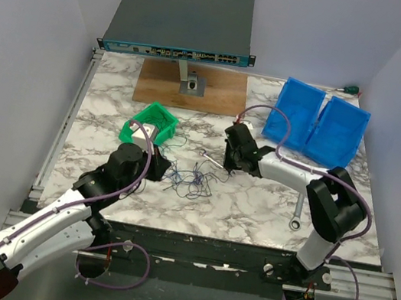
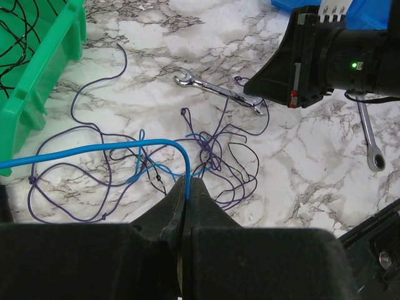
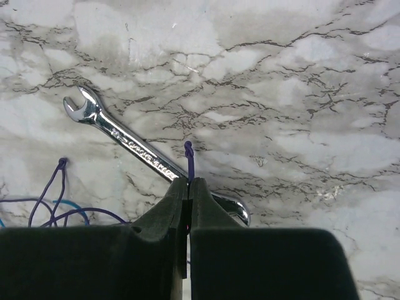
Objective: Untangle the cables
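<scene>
The green bin [image 2: 47, 62] holds dark wire [image 2: 19, 31]; near it the left pincer [image 2: 185, 182] clamps a blue cable [image 2: 94, 147], the right pincer [image 3: 189, 183] a purple cable [image 3: 188, 156]

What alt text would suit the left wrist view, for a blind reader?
The left gripper is shut on a blue cable that arcs away to the left over a marble table. Thin purple cables lie in loose loops beyond it, with a silver wrench behind and a green bin at upper left.
</scene>
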Controlling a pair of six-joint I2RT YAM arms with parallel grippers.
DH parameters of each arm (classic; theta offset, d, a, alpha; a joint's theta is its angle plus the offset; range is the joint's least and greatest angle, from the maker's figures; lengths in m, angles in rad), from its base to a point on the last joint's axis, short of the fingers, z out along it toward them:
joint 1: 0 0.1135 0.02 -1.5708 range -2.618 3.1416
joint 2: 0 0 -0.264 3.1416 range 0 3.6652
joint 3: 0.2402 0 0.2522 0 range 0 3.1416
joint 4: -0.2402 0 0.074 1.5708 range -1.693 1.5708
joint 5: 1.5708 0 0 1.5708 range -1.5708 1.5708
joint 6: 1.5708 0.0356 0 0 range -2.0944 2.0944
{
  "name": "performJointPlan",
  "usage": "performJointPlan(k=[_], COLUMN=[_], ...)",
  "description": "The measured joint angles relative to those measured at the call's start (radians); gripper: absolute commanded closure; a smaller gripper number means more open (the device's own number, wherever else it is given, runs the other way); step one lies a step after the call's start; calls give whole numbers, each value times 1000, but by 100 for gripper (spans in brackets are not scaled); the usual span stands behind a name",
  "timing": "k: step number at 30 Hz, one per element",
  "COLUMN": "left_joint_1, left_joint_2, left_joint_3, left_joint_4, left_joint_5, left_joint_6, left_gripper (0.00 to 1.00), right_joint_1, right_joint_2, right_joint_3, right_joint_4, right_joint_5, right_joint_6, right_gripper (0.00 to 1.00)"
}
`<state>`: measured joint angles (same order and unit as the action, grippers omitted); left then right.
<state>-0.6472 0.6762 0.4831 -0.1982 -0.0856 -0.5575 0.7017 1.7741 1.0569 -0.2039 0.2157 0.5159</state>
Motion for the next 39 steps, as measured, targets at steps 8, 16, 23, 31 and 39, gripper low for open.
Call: performJointPlan(k=[8, 16, 23, 31, 39], left_joint_1=[0, 0, 8, 112, 163], left_joint_2=[10, 91, 140, 41, -171], left_joint_3=[0, -34, -55, -106, -164], left_joint_4=[7, 63, 84, 36, -5], left_joint_5=[-8, -8, -32, -156, -275], left_joint_6=[12, 11, 7, -102, -191], left_gripper=[100, 100, 100, 100, 97], right_joint_1=[0, 0, 0, 3, -1], right_joint_2=[-156, -410, -569, -708, -813], right_joint_3=[0, 39, 261, 374, 280], right_joint_4=[-46, -139, -251, -344, -344], right_joint_5=[-2, -5, 62, 608, 843], right_joint_6=[-20, -29, -48, -99, -143], right_gripper=[99, 99, 99, 99, 99])
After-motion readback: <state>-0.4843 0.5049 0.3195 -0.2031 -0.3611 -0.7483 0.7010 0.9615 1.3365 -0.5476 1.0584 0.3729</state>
